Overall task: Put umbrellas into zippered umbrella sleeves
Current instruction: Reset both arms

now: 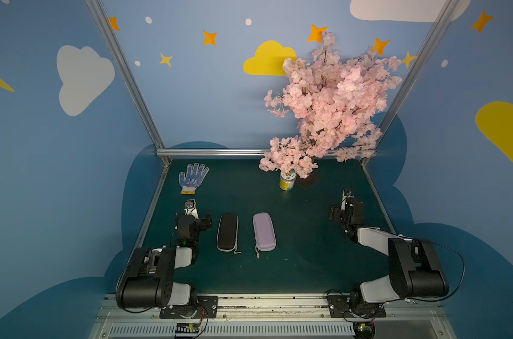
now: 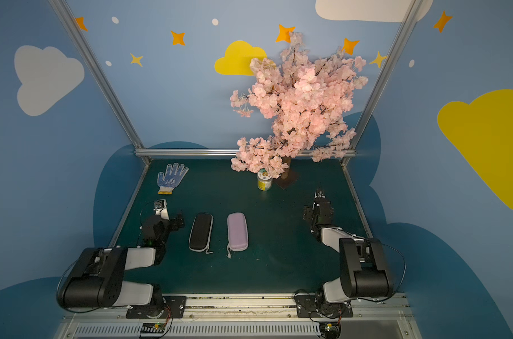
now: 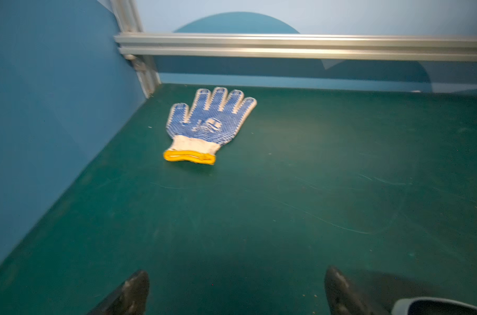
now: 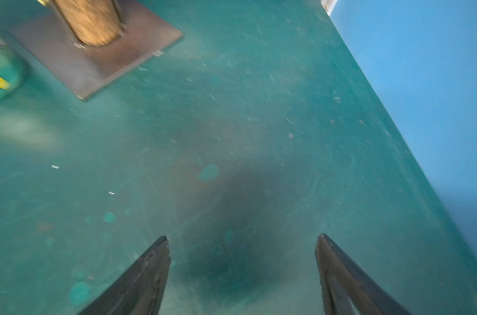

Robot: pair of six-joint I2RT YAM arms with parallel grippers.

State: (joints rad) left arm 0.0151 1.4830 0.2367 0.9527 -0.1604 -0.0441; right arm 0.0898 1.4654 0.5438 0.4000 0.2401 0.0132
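Left gripper: bottom of the left wrist view, jaws wide apart, holding nothing, only bare green table between them.
Right gripper: bottom of the right wrist view, jaws also wide apart and empty.
Step in hand: both cases look zipped, so the job looks about done. A good finish is to keep both arms off to the sides and not bump the cases.
Black sleeve: lower middle of both top views, lying flat and shut, just beside the left gripper.
Lavender sleeve: near the black one, not touching, also shut.
Umbrellas: none can be seen. They may be inside the cases, but I cannot tell.
Jar: yellow label, middle of the frame, lid on, contents hidden.
Glove: far left corner, lying flat.
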